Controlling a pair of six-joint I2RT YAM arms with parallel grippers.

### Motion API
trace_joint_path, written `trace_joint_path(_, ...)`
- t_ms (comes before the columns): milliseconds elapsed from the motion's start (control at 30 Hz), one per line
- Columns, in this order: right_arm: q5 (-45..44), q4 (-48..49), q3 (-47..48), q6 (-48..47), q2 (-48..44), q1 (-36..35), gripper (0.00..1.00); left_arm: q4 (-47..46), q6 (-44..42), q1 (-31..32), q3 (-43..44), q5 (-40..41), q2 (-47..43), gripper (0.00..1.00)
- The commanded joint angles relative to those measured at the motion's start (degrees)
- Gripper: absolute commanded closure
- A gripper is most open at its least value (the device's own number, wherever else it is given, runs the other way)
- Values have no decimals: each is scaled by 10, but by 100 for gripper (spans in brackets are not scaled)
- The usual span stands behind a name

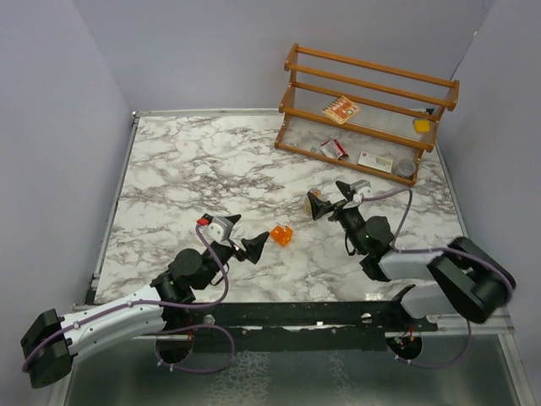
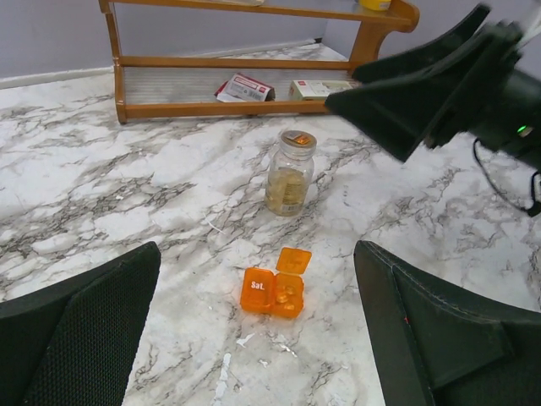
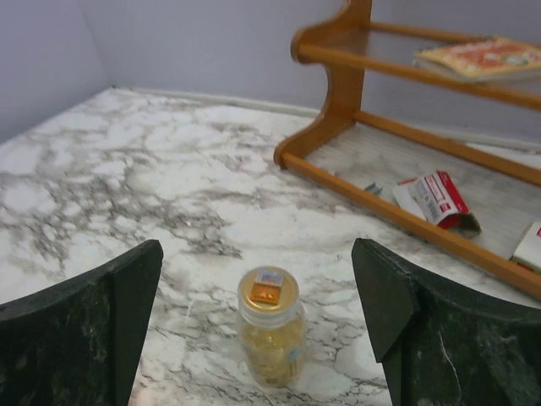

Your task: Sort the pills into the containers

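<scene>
Clearly the right gripper (image 3: 258, 254) stands spread wide and holds nothing. The small clear cylindrical jar (image 3: 270, 326) stands upright on the white-and-grey marbled table (image 3: 127, 186), between its two black fingers (image 3: 93, 330) and touching neither. The jar is partly filled with tan-yellow pills, and a small orange piece rests on its gold cap.

The left gripper (image 2: 258, 254) is likewise wide open and empty. The tiny bright orange square box (image 2: 275, 292) lies on the marble between and just ahead of its fingertips, apart from both. One of the box's lids is flipped up, showing pale pieces inside; the shut one reads "Sat."

Behind stands an orange-brown wooden shelf rack (image 1: 372, 101) holding flat red-and-white packets (image 1: 334, 150).
</scene>
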State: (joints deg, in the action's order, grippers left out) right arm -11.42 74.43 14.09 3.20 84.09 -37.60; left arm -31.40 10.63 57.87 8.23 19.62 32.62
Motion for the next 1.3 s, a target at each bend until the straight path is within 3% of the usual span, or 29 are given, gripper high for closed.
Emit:
trace_joint_path(0, 18, -187, -6, 5, -183, -7, 5, -6, 10, 1, -1, 19, -7, 1)
trace_joint_path(167, 53, -347, 13, -2, -326, -8, 5, -8, 21, 0, -6, 27, -12, 1)
trace_joint_path(333, 94, -451, 50, 7, -326, -10, 7, -9, 31, 0, -6, 31, 4, 2)
trace_joint_path(400, 118, -466, 57, 13, -300, -10, 20, -9, 39, 0, -8, 36, 11, 4)
trace_joint_path(500, 153, -460, 53, 25, -271, -13, 48, -10, 53, 0, -15, 43, 15, 6)
trace_joint_path(567, 169, -450, 49, 33, -254, -15, 85, -11, 58, -1, -20, 46, 16, 6)
trace_joint_path(600, 170, -445, 49, 40, -245, -15, 97, -11, 61, -1, -22, 49, 18, 6)
trace_joint_path(767, 197, -435, 65, 52, -195, -17, 99, -11, 84, -1, -29, 68, 45, 9)
trace_joint_path(900, 215, -428, 81, 58, -164, -19, 99, -41, 94, -2, -30, 83, 105, 18)
trace_joint_path(967, 223, -427, 85, 62, -156, -21, 93, -58, 97, -2, -23, 88, 148, 32)
trace_joint_path(1000, 228, -427, 87, 63, -154, -21, 88, -61, 98, -3, -16, 88, 170, 35)
trace_joint_path(1067, 233, -422, 84, 64, -152, -25, 85, -66, 102, -4, -4, 88, 209, 36)
trace_joint_path(1133, 233, -418, 81, 62, -149, -26, 96, -86, 112, -9, -3, 92, 240, 38)
trace_joint_path(1267, 227, -417, 83, 59, -134, -28, 98, -161, 114, -36, 0, 50, 307, 41)
